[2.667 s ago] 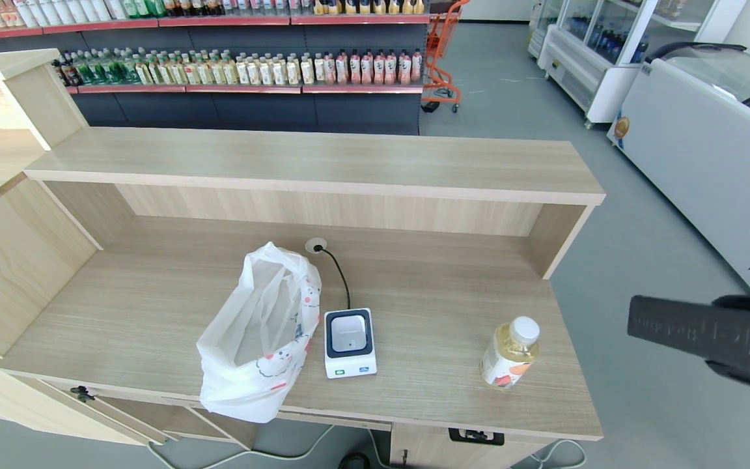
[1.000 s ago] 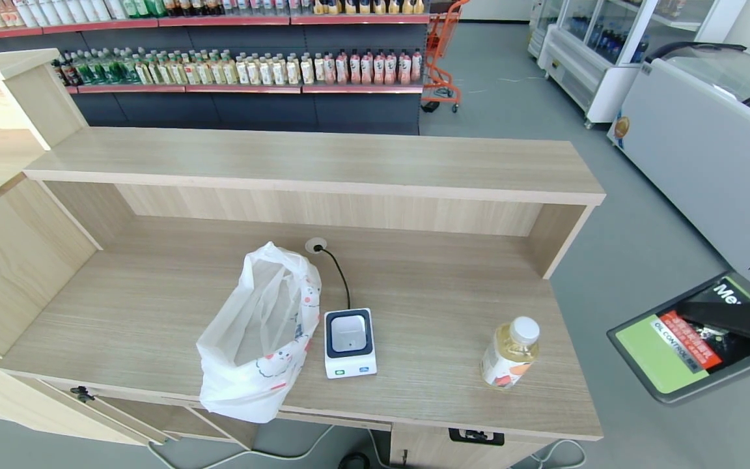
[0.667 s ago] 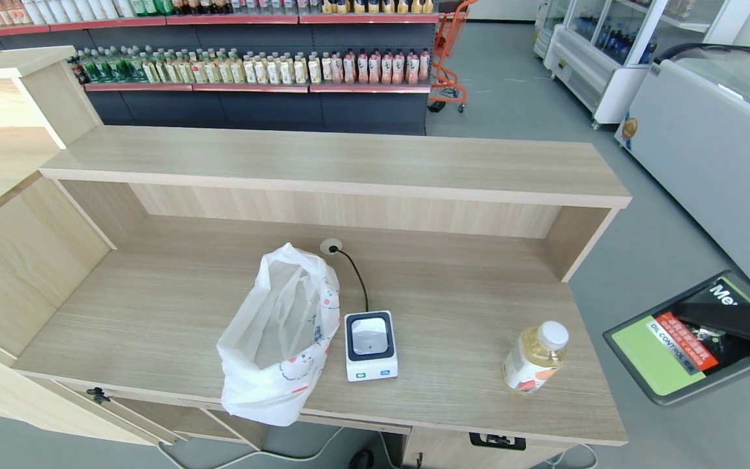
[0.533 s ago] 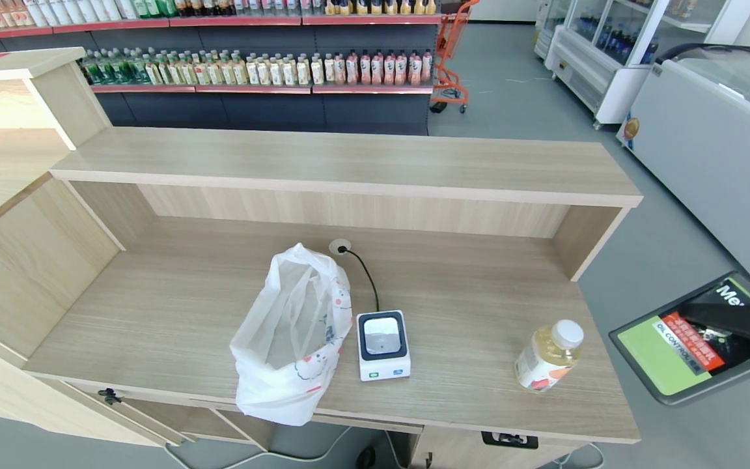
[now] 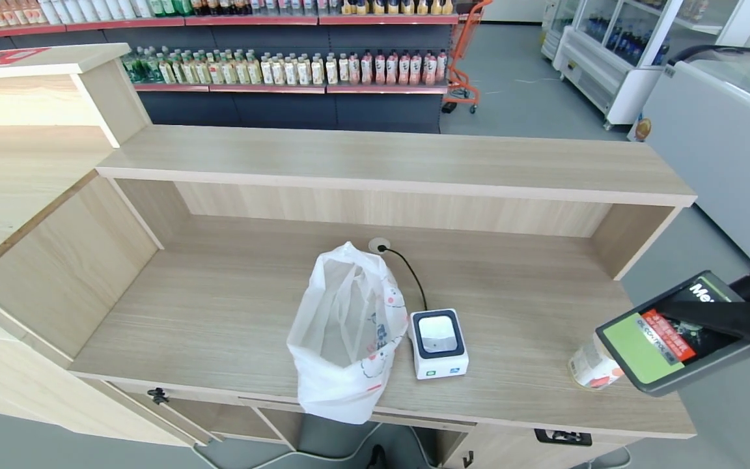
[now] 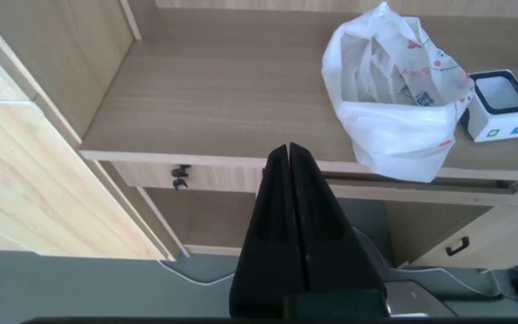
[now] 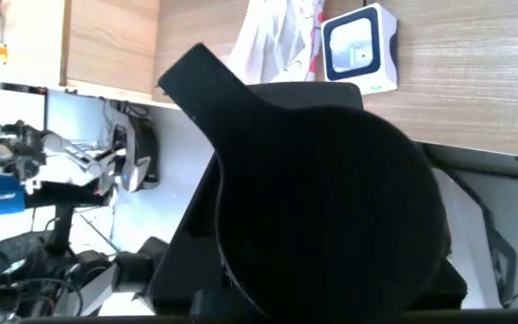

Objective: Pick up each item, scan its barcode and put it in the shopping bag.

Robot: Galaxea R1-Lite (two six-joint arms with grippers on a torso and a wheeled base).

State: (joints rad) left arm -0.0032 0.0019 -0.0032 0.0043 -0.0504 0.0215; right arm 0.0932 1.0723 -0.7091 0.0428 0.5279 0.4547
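Observation:
A white plastic shopping bag (image 5: 349,332) stands open on the wooden counter (image 5: 219,306), with the small white barcode scanner (image 5: 439,342) right beside it. My right gripper (image 5: 678,320) is shut on a flat dark pack (image 5: 642,348) with a green and red label, held off the counter's right end. The pack covers most of a yellowish drink bottle (image 5: 584,371) standing near the counter's right front corner. In the right wrist view the dark pack (image 7: 322,198) sits before the scanner (image 7: 358,49). My left gripper (image 6: 289,155) is shut and holds nothing, high in front of the counter edge, with the bag (image 6: 394,99) beyond.
A black cable (image 5: 407,270) runs from the scanner to a hole at the counter's back. A raised shelf (image 5: 388,159) tops the counter. Drawers with handles (image 6: 181,175) lie under the front edge. Freezers (image 5: 713,130) stand to the right, drink shelves behind.
The right gripper turned the pack from edge-on to label face up. The head camera then swung, shifting the whole picture right, so the pack now overlaps the bottle.

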